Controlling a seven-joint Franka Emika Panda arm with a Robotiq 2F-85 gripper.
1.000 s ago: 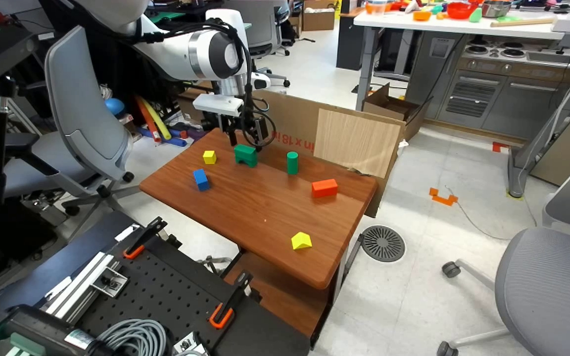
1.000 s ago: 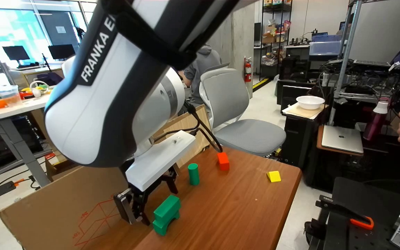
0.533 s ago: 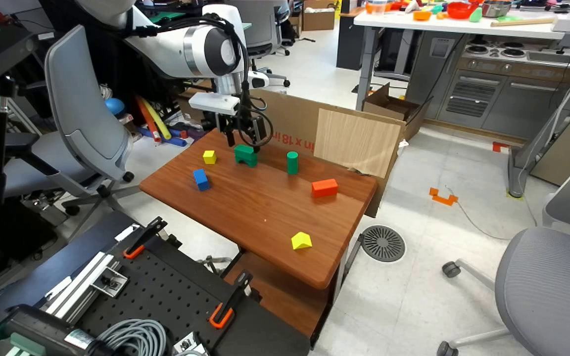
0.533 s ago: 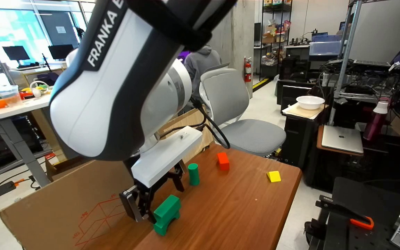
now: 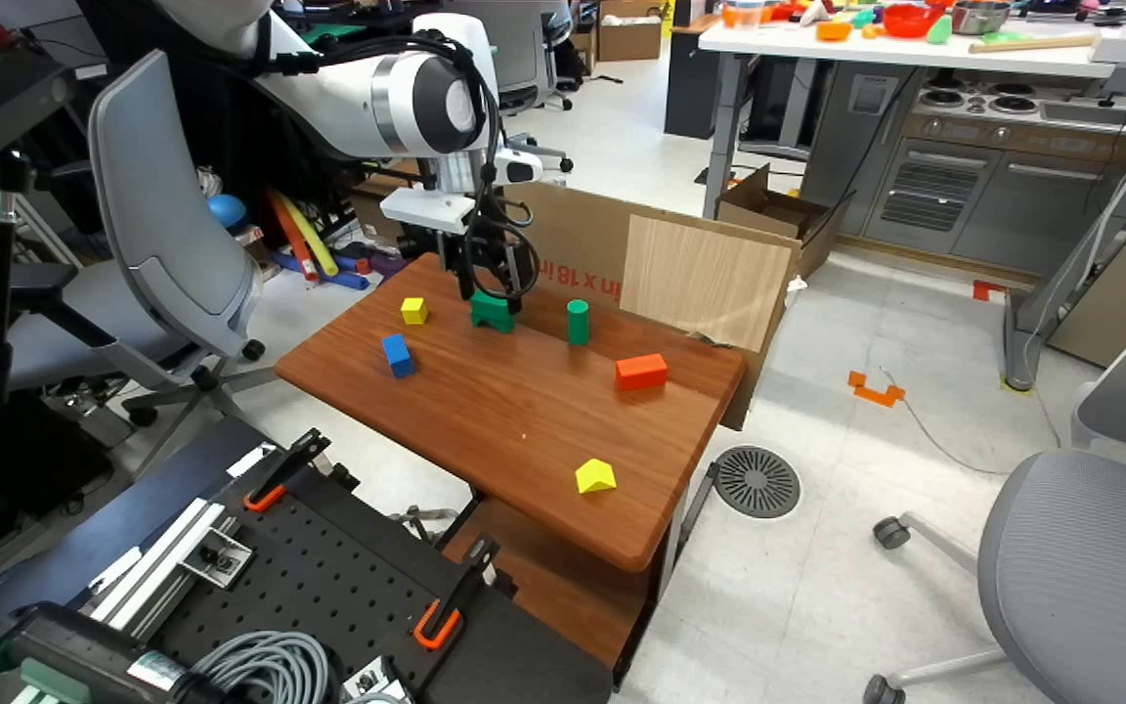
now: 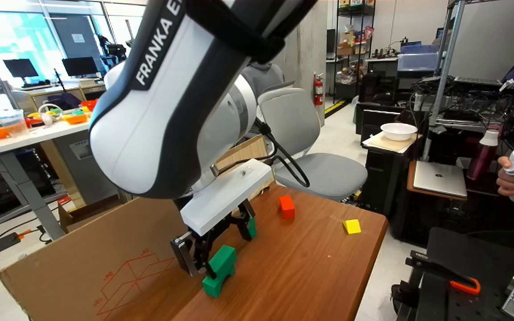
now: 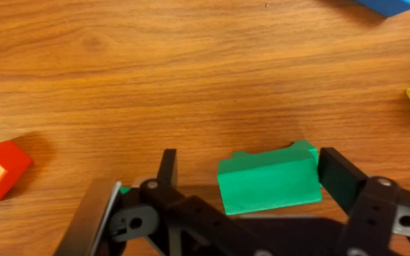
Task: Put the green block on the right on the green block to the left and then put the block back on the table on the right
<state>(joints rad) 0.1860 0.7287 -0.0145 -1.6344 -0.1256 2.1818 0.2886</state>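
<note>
Gripper spread astride green block point(image 7: 271, 188), likely for lifting it off arch point(image 6: 212, 286). Judged stacking already done.

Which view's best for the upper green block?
Wrist view: the upper green block shows its top face and a long side clearly, framed by the gripper. In both exterior views it shows only partly, with the gripper overlapping it.
</note>
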